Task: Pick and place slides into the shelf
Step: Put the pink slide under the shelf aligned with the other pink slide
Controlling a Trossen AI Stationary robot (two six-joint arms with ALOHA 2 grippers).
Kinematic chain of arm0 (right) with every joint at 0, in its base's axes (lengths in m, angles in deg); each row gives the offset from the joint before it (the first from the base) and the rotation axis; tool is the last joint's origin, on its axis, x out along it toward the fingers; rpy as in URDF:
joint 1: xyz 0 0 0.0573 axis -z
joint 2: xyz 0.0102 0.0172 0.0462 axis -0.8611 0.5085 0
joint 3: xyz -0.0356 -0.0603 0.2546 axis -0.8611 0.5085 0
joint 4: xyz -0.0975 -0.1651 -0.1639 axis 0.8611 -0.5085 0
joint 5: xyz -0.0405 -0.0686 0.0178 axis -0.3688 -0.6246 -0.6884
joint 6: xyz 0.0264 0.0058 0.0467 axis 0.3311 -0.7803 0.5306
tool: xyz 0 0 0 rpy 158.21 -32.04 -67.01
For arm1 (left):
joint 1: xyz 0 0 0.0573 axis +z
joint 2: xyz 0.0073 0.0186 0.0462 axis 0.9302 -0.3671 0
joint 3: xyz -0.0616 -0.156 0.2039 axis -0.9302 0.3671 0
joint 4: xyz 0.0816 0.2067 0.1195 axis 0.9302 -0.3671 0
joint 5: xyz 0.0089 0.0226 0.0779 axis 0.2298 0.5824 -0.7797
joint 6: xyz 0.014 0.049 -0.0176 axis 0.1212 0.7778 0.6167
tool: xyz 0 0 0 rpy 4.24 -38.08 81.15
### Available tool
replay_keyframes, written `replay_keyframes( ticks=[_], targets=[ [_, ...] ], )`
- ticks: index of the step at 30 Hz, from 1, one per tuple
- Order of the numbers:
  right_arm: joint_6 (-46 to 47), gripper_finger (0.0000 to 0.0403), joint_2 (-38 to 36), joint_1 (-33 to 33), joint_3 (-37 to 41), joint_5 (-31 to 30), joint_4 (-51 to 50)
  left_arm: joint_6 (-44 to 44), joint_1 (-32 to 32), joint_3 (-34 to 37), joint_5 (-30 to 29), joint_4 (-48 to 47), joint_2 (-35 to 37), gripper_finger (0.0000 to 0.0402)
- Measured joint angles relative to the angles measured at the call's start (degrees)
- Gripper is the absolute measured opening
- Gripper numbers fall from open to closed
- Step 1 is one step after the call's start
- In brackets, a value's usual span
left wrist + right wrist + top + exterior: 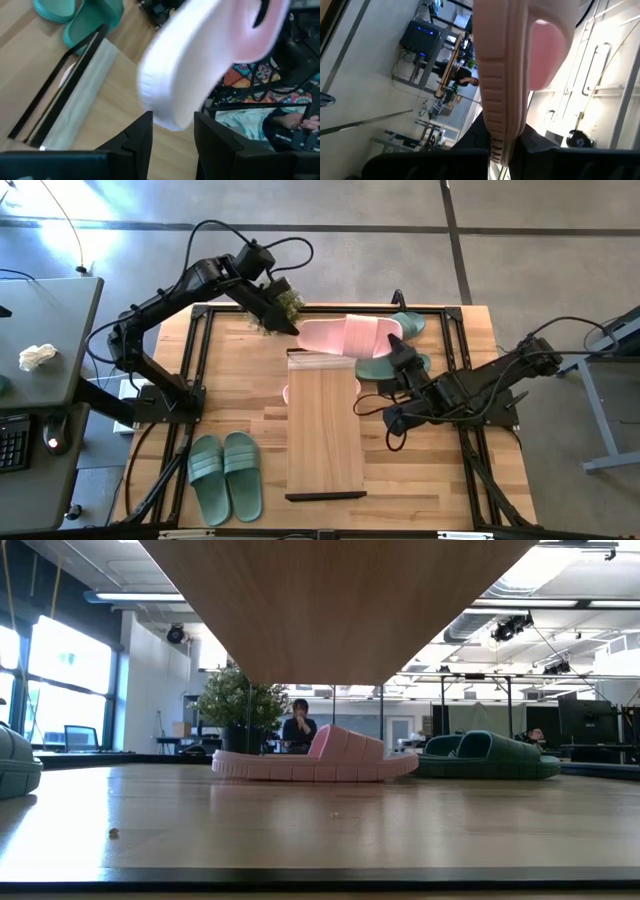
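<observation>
A pale pink slide [345,335] hangs level over the far end of the light-wood shelf [325,430], held between both grippers. My left gripper [293,327] is at its left end and my right gripper [398,348] at its right end, each shut on it. The other pink slide [315,765] lies flat under the shelf's top plank [340,600], with one end [286,393] poking out on the left. One green pair [225,475] lies flat near the table's near-left corner. The other green pair [400,365] lies far right. My left gripper [172,130] has the rounded left end [170,117] of the pink slide pinched between its two fingertips, coming from the table's far left and slanting down. The slide is lifted clear and runs away from the fingers toward the right arm. My right gripper [502,137] pinches the sole edge [500,120] at the pink slide's right end between its two fingers. It points toward the table's far edge. The slide shows edge-on, level, with the strap [545,55] on its upper side, clear of the table.
The right arm is raised beside the shelf's right side, over the far-right green pair [490,755]. A small plant [283,305] stands at the far edge by the left gripper. A person [298,728] sits in the room beyond. Bare tabletop shows near right [430,480].
</observation>
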Motion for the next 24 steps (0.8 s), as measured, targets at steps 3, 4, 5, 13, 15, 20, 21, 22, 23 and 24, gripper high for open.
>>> replay_keyframes(
  ticks=[3, 4, 5, 13, 15, 20, 21, 22, 23, 24],
  targets=[
    [-0.2, 0.0003, 0.0, 0.5, 0.0, -0.3, 1.5, -1.0, 0.0, 0.0, -0.6, 0.7, 0.0, 0.0127],
    [-0.2, 0.0003, 0.0, 0.6, 0.0, -0.3, 1.8, -1.3, 0.0, 0.0, -0.6, 1.1, 0.0, 0.0127],
    [-0.2, 0.0003, 0.0, 0.9, 0.0, -0.3, 2.1, -1.5, 0.0, 0.0, -0.6, 1.2, 0.0, 0.0127],
    [-0.2, 0.0003, 0.0, 1.3, 0.0, -0.4, 4.7, -1.4, 0.0, 0.0, -1.4, 1.3, -2.7, 0.0127],
    [-0.2, 0.0003, 0.0, 1.3, 0.0, -0.2, 4.7, -1.4, 0.0, 0.0, -1.4, 1.5, -3.8, 0.0127],
    [0.2, 0.0003, 0.0, 1.3, 0.0, -0.5, 4.8, -1.4, 0.0, 0.0, 0.5, 1.9, -4.8, 0.0127],
    [0.3, 0.0003, 0.0, 1.3, 0.0, -0.4, 4.8, -1.2, 0.1, 0.0, 0.7, 1.8, -4.8, 0.0127],
    [0.2, 0.0003, 0.0, 1.3, 0.0, -0.4, 4.8, -1.1, 0.1, 0.0, 0.7, 1.7, -4.9, 0.0127],
    [0.3, 0.0003, 0.0, 1.3, 0.0, -0.3, 4.8, -0.9, 0.1, 0.0, 0.7, 1.5, -4.9, 0.0127],
    [0.3, 0.0003, 0.0, 1.3, 0.0, -0.3, 4.8, -0.6, 0.1, 0.0, 0.8, 1.3, -4.9, 0.0127]
  ],
)
